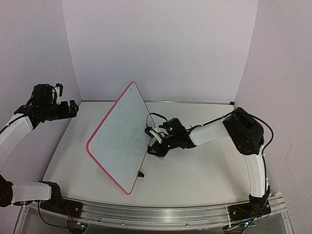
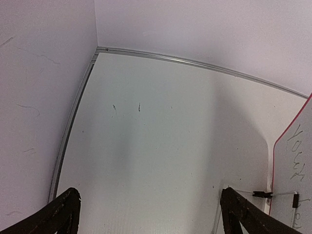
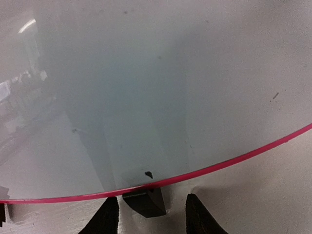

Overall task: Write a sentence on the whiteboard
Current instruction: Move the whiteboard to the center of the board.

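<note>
The whiteboard (image 1: 117, 141) stands tilted in the middle of the table, white with a red-pink rim. Faint marks of the sentence (image 1: 127, 127) show on its face. In the left wrist view a few greenish handwritten letters (image 2: 295, 157) sit near the whiteboard's edge (image 2: 306, 130). My right gripper (image 1: 152, 135) is low at the board's right rim. In the right wrist view its jaws (image 3: 152, 204) stand apart on either side of a black foot (image 3: 143, 203) under the rim (image 3: 204, 170), with a gap on each side. My left gripper (image 1: 72, 108) hangs raised at the far left, wide open (image 2: 150, 195) and empty.
White walls close in the table at the back and both sides, with a metal strip (image 2: 195, 63) along their base. A thin pale rod with dark ends (image 2: 275, 194) lies across the board's rim in the left wrist view. A second black foot (image 1: 141, 174) shows below the board.
</note>
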Controlling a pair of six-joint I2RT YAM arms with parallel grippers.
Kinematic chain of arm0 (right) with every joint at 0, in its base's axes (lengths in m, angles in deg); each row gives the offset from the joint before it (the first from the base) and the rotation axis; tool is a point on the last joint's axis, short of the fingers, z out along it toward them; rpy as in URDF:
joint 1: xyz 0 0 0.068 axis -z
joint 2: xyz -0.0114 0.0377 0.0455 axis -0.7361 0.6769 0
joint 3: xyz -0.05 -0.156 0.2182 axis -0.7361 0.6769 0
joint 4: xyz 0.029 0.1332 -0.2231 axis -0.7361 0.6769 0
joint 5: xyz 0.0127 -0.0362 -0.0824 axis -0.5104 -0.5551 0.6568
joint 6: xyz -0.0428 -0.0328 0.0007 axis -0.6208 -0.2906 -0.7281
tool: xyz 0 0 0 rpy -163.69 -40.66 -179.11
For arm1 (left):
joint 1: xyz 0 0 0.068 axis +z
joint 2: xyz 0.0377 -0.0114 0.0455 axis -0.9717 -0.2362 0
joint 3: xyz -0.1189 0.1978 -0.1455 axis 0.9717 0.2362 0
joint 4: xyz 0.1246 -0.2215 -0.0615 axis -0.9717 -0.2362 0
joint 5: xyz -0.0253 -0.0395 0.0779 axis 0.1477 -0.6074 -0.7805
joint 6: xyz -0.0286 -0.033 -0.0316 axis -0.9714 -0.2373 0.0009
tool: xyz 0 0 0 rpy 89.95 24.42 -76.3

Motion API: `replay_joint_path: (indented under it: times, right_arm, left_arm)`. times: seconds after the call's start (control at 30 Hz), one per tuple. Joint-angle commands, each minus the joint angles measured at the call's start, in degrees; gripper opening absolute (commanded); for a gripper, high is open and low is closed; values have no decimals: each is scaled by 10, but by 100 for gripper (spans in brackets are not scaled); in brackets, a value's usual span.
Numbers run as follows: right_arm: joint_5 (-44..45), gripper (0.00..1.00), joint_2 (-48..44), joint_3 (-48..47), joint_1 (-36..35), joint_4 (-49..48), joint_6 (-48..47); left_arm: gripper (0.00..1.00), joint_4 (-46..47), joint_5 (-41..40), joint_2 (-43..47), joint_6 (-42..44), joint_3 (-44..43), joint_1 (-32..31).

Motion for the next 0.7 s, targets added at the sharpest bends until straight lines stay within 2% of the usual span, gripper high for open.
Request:
replay_joint_path:
  times: [0.0, 0.17, 0.27, 0.3, 0.43, 0.53, 0.67]
  right_arm:
    - [18, 42, 21, -21, -8, -8, -19]
    - [28, 35, 30, -25, -15, -7, -30]
    - [42, 16, 32, -20, -19, -13, -30]
    - [49, 13, 30, -14, -21, -19, -28]
    - [83, 6, 16, 13, -23, -48, -13]
    - [142, 0, -8, 46, -23, -81, 15]
    - [232, 0, -49, 99, -28, -106, 49]
  left_arm:
    - [99, 24, 19, -6, 1, 1, 0]
    - [99, 23, 21, -10, 1, 0, 0]
    - [99, 23, 17, -10, 2, 1, 0]
    - [99, 22, 16, -10, 2, 1, 0]
    - [99, 22, 12, -8, 3, 1, 0]
    - [100, 22, 11, -8, 3, 1, 0]
    - [99, 22, 12, -6, 3, 1, 0]
